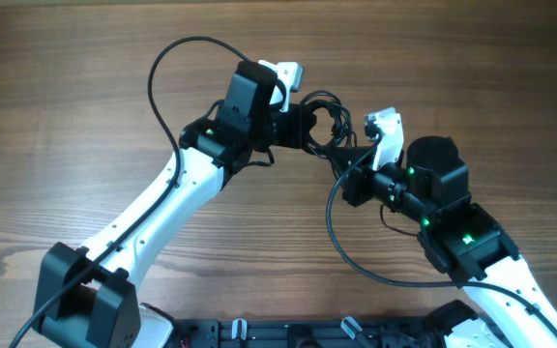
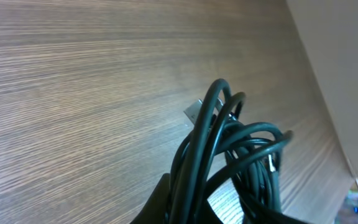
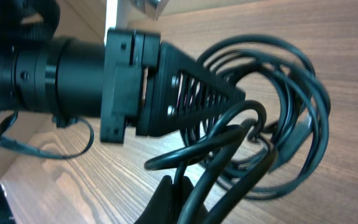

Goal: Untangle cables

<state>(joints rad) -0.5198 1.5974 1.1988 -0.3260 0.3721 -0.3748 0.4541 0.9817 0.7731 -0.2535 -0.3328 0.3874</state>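
The cables are a small black tangle above the wooden table, held between my two grippers. My left gripper is shut on the left side of the bunch. In the left wrist view several strands rise from its shut jaws, and a metal plug end shows behind them. My right gripper sits at the tangle's lower right. In the right wrist view its jaws are shut on one thin strand, with the looped cables beyond and the left gripper's finger pushed into them.
A thicker black cable arcs from the left arm, and another one loops below the right arm. A black rack lines the table's near edge. The table edge runs along the right of the left wrist view.
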